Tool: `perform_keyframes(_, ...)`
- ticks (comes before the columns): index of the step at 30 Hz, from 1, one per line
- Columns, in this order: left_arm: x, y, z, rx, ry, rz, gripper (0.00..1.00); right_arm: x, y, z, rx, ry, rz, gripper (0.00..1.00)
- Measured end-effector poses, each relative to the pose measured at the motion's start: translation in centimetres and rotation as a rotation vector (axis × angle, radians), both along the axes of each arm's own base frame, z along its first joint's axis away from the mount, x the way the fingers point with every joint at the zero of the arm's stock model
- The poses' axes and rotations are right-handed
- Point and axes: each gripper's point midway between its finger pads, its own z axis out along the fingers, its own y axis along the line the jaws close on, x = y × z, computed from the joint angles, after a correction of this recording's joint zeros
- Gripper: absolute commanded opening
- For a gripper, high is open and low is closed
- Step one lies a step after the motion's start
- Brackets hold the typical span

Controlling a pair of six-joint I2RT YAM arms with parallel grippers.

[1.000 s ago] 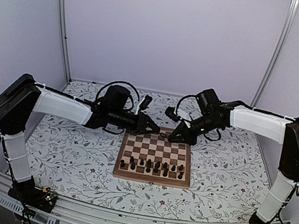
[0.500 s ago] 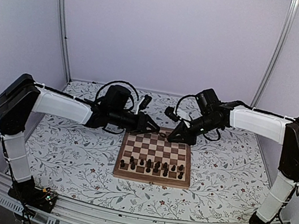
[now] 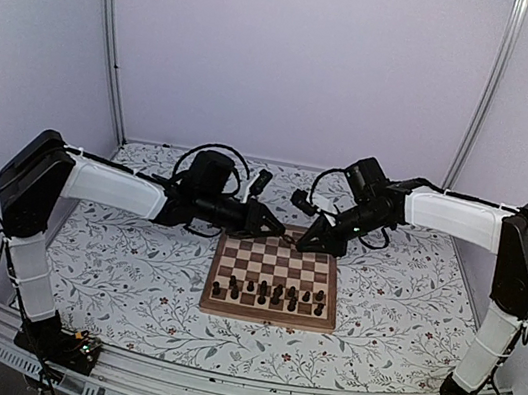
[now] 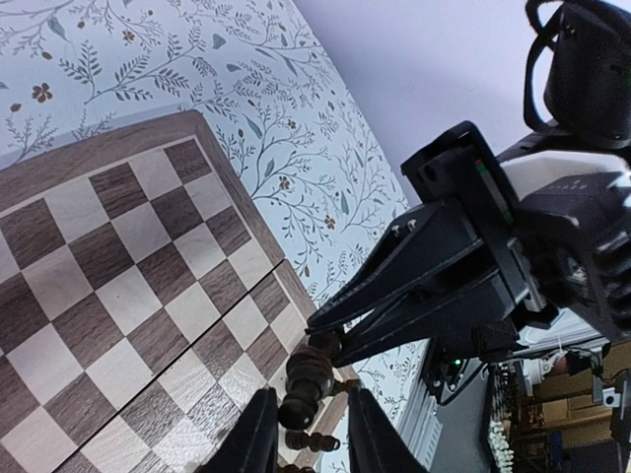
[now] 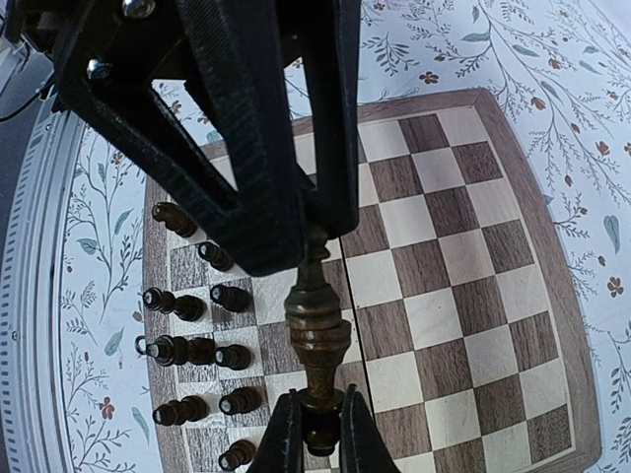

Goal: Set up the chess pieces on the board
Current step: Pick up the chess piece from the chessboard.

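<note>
from the top view i see both arms reaching in over the far edge of the board (image 3: 279, 261), and the left gripper (image 3: 277, 228) and the right gripper (image 3: 305, 244) meet there tip to tip, above the wood. between them is one dark piece (image 4: 306, 376), up in the air and not touching the board. in the right wrist view the right gripper's two fingers (image 5: 286, 439) are pressed on one end of this piece, so i read the right gripper as closed on it. the other end goes up between the big black fingers of the left gripper. in the left wrist view the piece sits between the left fingers (image 4: 258, 434), but i cannot tell if they really press it or only stand beside it. the other pieces (image 3: 268, 293) stand on the two near rows of the board, well apart from the grippers. the board lies on the table (image 3: 132, 257) with the flower pattern, about in the middle between the arms.
</note>
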Motion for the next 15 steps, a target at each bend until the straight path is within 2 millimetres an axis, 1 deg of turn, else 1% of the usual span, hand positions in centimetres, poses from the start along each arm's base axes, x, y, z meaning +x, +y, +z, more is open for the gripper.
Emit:
perform_keyframes(7,-0.2,-0.2,-0.2,-0.002,0.008,-0.015,0.22,0.1,0.0,-0.4,-0.007,0.004,-0.002,0.02)
perform_keyframes(15,0.0,-0.6,-1.1,0.008,0.02,-0.023,0.09,0.1,0.0,-0.5,-0.01,0.004,-0.004,0.02)
